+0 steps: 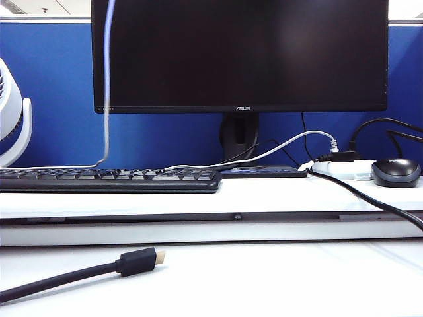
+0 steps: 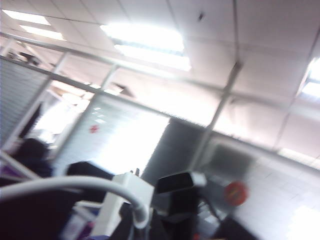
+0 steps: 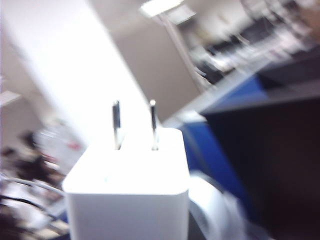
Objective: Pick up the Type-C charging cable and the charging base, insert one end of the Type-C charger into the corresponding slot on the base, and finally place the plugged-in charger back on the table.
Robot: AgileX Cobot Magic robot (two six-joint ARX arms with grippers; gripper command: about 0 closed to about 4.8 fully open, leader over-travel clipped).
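Note:
The thin white Type-C charging cable hangs from above the exterior view's top edge down to the keyboard. Neither gripper shows in that view. In the left wrist view the Type-C charging cable arcs into my left gripper, which is shut on it near its end. Close beside it stands the white charging base, prongs up. In the right wrist view the charging base fills the foreground with its two metal prongs pointing up. It is held in the air by my right gripper, whose fingers are hidden under it.
A black cable with a gold-tipped plug lies on the lower table. On the raised shelf are a keyboard, a monitor, a white power strip with black plugs, and a mouse. A fan stands far left.

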